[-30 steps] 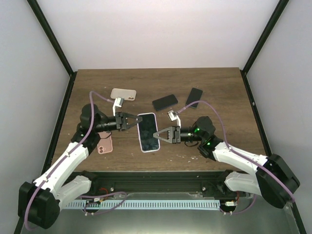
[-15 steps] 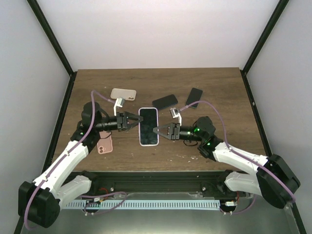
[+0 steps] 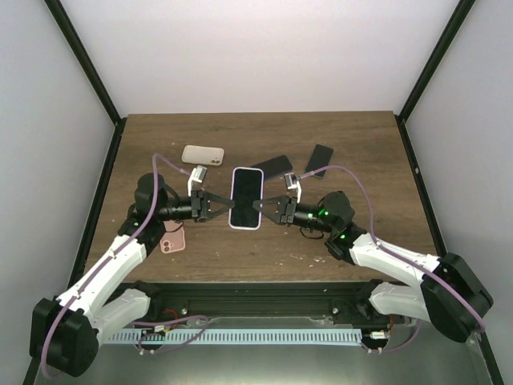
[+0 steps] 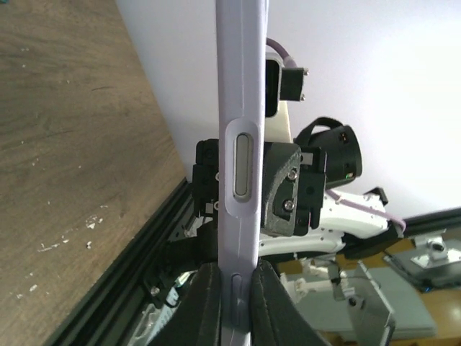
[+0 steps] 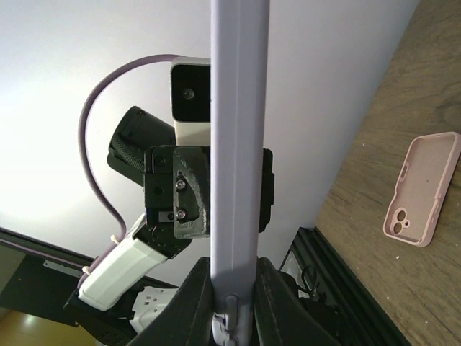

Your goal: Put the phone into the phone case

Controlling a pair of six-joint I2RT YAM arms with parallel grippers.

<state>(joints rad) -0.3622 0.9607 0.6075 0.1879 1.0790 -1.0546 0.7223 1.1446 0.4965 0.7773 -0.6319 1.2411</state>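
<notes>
A phone with a black screen sits inside a lavender case (image 3: 247,198). Both grippers hold it up off the table, screen facing the top camera. My left gripper (image 3: 222,207) is shut on its left long edge. My right gripper (image 3: 269,208) is shut on its right long edge. In the left wrist view the lavender case edge (image 4: 241,144) runs upright between my gripper's (image 4: 236,299) dark fingers (image 4: 204,306). In the right wrist view the case edge (image 5: 238,144) stands likewise in my gripper (image 5: 238,303), with the other arm behind it.
On the brown table (image 3: 361,152) lie a pink case (image 3: 171,239), also in the right wrist view (image 5: 421,189), a beige case (image 3: 202,154), and two black phones (image 3: 272,167) (image 3: 319,160) at the back. A black rail (image 3: 264,286) edges the near side.
The right gripper, open a second ago, has shut on the cased phone. Both grippers have straightened it and carried it a little farther back.
</notes>
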